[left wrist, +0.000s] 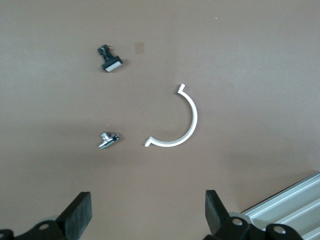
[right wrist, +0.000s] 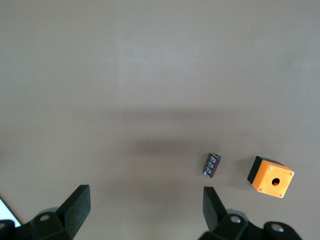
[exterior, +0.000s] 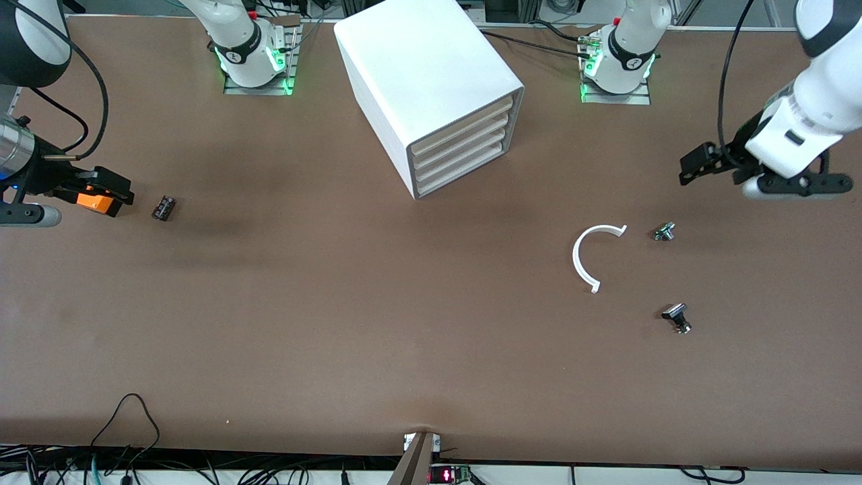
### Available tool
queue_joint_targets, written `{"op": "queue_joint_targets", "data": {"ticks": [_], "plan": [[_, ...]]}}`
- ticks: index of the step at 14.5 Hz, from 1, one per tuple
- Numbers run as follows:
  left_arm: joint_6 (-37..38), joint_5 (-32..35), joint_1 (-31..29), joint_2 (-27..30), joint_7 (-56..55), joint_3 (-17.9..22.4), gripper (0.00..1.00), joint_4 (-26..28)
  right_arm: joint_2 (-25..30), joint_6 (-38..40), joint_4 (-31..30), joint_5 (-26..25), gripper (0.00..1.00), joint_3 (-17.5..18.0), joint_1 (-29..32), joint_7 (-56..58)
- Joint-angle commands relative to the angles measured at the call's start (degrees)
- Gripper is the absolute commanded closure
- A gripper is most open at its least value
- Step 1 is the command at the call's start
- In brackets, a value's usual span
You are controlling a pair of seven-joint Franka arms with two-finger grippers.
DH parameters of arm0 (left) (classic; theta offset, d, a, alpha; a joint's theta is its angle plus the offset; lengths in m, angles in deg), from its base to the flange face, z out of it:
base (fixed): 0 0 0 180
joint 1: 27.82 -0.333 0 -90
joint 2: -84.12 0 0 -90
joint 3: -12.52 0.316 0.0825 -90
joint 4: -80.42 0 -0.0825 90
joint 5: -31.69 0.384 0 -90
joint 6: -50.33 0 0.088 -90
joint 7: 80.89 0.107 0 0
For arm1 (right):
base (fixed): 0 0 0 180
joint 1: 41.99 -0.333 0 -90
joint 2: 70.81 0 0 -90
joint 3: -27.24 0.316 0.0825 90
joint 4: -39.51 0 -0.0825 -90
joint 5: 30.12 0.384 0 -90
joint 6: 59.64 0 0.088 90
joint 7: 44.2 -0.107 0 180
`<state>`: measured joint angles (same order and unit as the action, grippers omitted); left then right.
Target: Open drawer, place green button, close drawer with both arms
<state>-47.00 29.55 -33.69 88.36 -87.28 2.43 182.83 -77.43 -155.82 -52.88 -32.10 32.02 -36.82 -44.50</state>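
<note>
The white cabinet [exterior: 431, 81] stands at the robots' side of the table, all four cream drawer fronts shut. The lowest drawer [exterior: 459, 176] is closed. Part of the drawer fronts [left wrist: 292, 202] also shows in the left wrist view. The green-capped button is not in view. My left gripper [exterior: 697, 165] [left wrist: 148, 212] is open and empty, up in the air at the left arm's end of the table. My right gripper [exterior: 108, 192] [right wrist: 145, 205] is open and empty, above the table at the right arm's end, over bare tabletop.
A white C-shaped ring [exterior: 584, 259] [left wrist: 186, 120] lies near two black-and-silver parts [exterior: 665, 232] [left wrist: 108, 140], [exterior: 677, 318] [left wrist: 110, 57]. An orange box with a hole [exterior: 93, 201] [right wrist: 270, 177] and a dark cylinder [exterior: 163, 207] [right wrist: 212, 165] lie at the right arm's end.
</note>
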Motion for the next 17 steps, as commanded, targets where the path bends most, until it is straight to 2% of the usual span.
{"op": "queue_joint_targets", "data": {"ticks": [1,5,17], "plan": [[1.5,1.9,0.3,2.3,1.6,-0.1,0.00,1.8,0.4,0.2,-0.2,0.4,0.00,0.7,0.8,0.4],[0.6,3.9,0.3,1.6,1.1,-0.4,0.00,1.3,0.4,0.3,-0.2,-0.1,0.00,0.8,0.8,0.5],[0.8,4.0,-1.3,0.0,0.7,-0.4,0.00,-0.4,0.4,0.6,-0.2,-0.1,0.00,0.8,0.6,0.5]]}}
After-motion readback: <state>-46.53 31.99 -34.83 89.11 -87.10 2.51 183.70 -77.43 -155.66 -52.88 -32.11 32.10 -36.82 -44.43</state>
